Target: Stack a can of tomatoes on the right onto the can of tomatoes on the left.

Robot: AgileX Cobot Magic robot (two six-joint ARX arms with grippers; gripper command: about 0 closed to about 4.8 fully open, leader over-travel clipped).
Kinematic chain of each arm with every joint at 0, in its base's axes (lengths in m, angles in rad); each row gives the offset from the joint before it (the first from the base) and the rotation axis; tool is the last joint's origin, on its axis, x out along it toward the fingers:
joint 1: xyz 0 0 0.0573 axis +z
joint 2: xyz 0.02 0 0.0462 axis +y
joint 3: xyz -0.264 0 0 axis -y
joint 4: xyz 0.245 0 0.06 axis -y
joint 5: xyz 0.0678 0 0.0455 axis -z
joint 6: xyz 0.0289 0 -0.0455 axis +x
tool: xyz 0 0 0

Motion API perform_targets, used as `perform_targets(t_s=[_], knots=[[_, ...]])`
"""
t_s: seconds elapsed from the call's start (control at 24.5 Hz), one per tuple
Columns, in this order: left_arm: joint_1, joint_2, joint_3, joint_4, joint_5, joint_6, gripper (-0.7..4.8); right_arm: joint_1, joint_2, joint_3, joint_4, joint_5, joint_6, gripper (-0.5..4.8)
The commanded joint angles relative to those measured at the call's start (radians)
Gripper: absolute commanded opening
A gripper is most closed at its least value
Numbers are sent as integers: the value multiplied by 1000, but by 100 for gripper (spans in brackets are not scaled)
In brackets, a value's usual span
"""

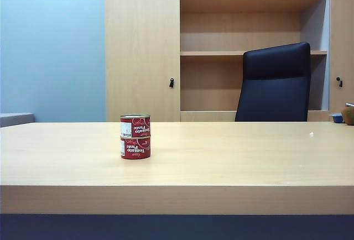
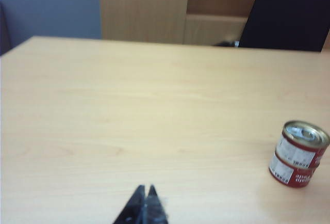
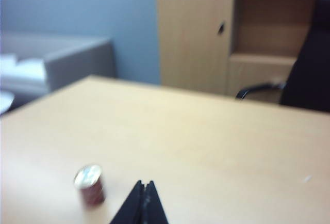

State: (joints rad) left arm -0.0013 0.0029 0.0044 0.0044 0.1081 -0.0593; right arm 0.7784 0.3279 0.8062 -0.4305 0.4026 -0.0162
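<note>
Both grippers are seen only in their wrist views: the left gripper (image 2: 146, 189) and the right gripper (image 3: 144, 184) are each clenched on nothing, fingertips pressed together above bare wood. On the table (image 1: 232, 157), left of centre, the upper can (image 1: 135, 125) is stacked squarely on the lower can (image 1: 135, 147), well apart from either gripper. Behind the table a black chair (image 1: 275, 82) is placed before wooden shelves (image 1: 251, 24), with a blue wall (image 1: 52, 46) at the left.
</note>
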Motion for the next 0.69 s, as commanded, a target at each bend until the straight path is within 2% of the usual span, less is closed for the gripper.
perform_targets(t_s=[0.04,0.29,0.45,0.57,0.69], knots=[[0,0,5,12,-5,7,-5,2,6,0,-72,-76,43,-6],[0,0,5,-42,-26,7,-5,2,16,-62,-58,-154,43,-5],[0,0,5,-169,-26,6,-5,2,22,-149,-60,-189,50,-5],[0,0,5,-181,-26,6,-5,2,21,-180,-72,-199,50,-5],[0,0,5,-181,-26,6,-5,1,20,-185,-153,-199,50,-5]])
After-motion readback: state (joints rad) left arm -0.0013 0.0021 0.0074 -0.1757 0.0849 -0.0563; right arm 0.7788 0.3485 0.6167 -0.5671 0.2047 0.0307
